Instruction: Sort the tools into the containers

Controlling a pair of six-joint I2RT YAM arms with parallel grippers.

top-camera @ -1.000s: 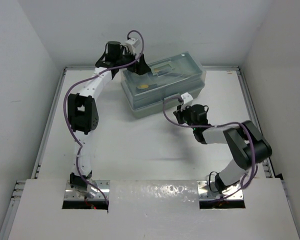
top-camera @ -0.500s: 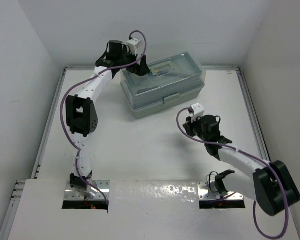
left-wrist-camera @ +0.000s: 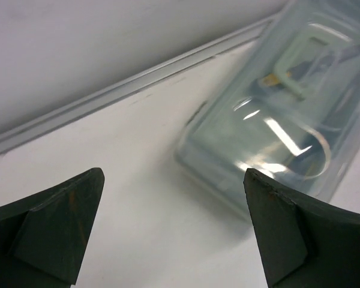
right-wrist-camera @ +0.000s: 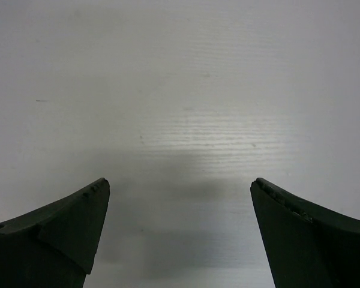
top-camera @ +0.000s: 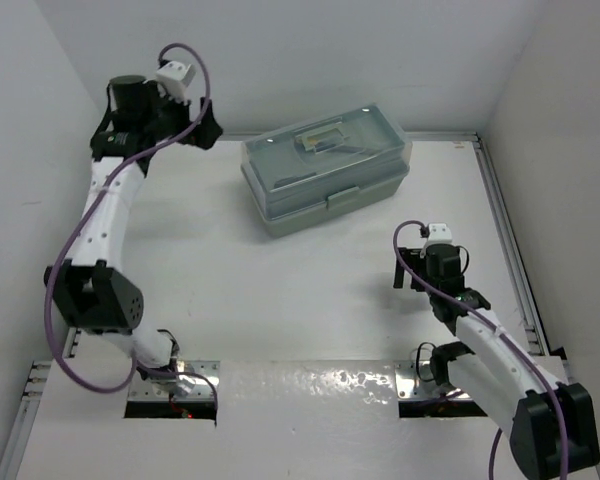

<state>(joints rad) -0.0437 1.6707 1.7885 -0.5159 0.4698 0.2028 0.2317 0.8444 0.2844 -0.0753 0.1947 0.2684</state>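
Fingers of our left gripper stand wide apart with nothing between them. It is released and raised over the far left corner of the desk. Ahead of it, clear of both fingers, we see the toolbox with its translucent lid shut. Through that lid we make out a pale green frame, a small spot of yellow and some thin dark tools, too blurred for us to name one by one. The toolbox sits at the far middle of the desk, near the metal rail that runs along the back wall. Our right gripper is likewise released, its fingers spread above bare desk and grasping nothing. From above we see it toward the right side, well apart from the toolbox and nearer to our bases.
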